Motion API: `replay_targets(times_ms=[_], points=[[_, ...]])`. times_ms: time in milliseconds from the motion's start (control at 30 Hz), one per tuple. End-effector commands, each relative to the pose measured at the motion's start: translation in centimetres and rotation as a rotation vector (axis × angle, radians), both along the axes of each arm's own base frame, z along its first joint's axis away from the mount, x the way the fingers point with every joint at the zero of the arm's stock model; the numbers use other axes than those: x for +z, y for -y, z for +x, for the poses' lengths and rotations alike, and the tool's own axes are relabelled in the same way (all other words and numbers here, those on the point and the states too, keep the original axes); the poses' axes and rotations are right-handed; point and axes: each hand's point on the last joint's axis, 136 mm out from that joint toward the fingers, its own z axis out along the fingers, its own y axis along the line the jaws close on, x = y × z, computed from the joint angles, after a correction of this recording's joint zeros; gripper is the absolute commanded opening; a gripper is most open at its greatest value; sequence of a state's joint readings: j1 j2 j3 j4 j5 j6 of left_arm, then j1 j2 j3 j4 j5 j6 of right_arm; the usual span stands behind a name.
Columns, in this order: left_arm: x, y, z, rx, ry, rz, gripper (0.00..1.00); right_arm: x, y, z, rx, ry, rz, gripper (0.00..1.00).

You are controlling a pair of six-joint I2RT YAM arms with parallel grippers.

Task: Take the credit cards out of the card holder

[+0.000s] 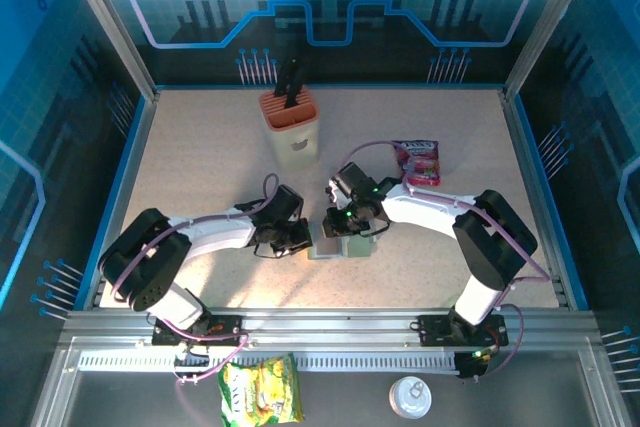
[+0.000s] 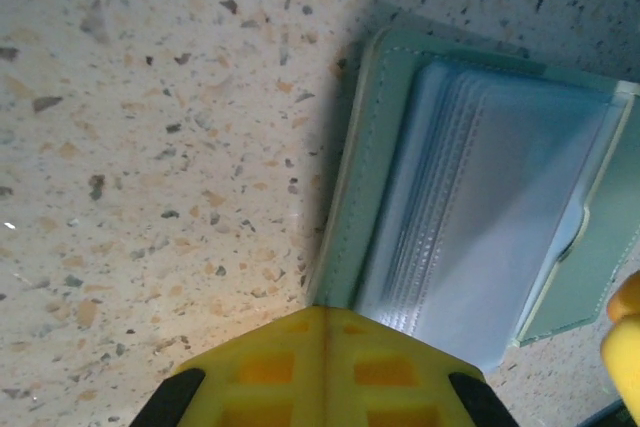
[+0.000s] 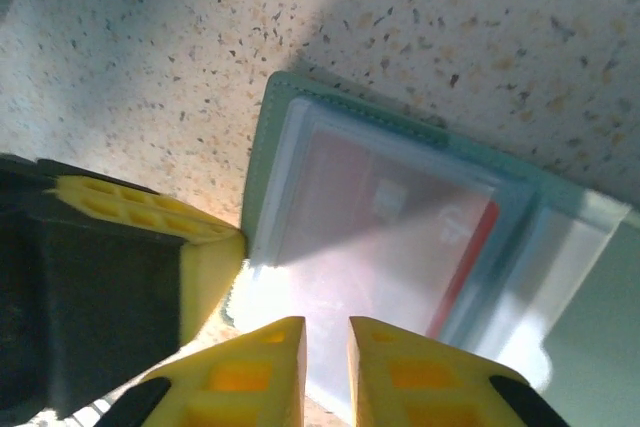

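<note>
The card holder [image 1: 326, 244] lies open on the speckled table between my two grippers. Its grey-green cover [image 2: 365, 177] frames pale blue-grey sleeves [image 2: 500, 207]. A red credit card [image 3: 400, 227] sits inside a clear sleeve, its red edge showing at the right. My left gripper [image 2: 325, 313] is shut, its tip at the holder's left edge. My right gripper [image 3: 327, 335] hovers over the sleeve with the red card, jaws a little apart and nothing between them. The left gripper's yellow finger [image 3: 205, 257] rests at the holder's corner [image 3: 262, 147].
An orange-and-white utensil holder [image 1: 291, 127] stands at the back centre. A purple snack packet [image 1: 418, 162] lies to the back right. In front of the arm bases lie a yellow-green packet [image 1: 262, 390] and a white round lid [image 1: 409, 397].
</note>
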State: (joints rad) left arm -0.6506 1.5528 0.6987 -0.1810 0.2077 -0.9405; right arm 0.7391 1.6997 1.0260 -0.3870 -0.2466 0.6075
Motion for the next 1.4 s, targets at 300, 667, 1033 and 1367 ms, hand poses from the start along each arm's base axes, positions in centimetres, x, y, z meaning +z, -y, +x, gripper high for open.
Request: replay_targets(times_ms=[300, 667, 1033, 1367], points=[[-0.4, -0.1, -0.4, -0.017, -0.029, 0.017, 0.00, -0.1, -0.7, -1.1, -0.084, -0.072, 0.084, 0.37], [-0.3, -0.1, -0.3, -0.016, -0.026, 0.021, 0.00, -1.6, -0.8, -0.9, -0.092, -0.101, 0.066, 0.34], [-0.1, -0.2, -0.3, -0.016, -0.029, 0.030, 0.00, -2.6, 0.6, -1.0, -0.114, -0.102, -0.003, 0.33], [-0.1, -0.2, -0.3, -0.017, -0.029, 0.035, 0.00, -2.9, 1.6, -0.9, -0.125, -0.111, -0.018, 0.33]])
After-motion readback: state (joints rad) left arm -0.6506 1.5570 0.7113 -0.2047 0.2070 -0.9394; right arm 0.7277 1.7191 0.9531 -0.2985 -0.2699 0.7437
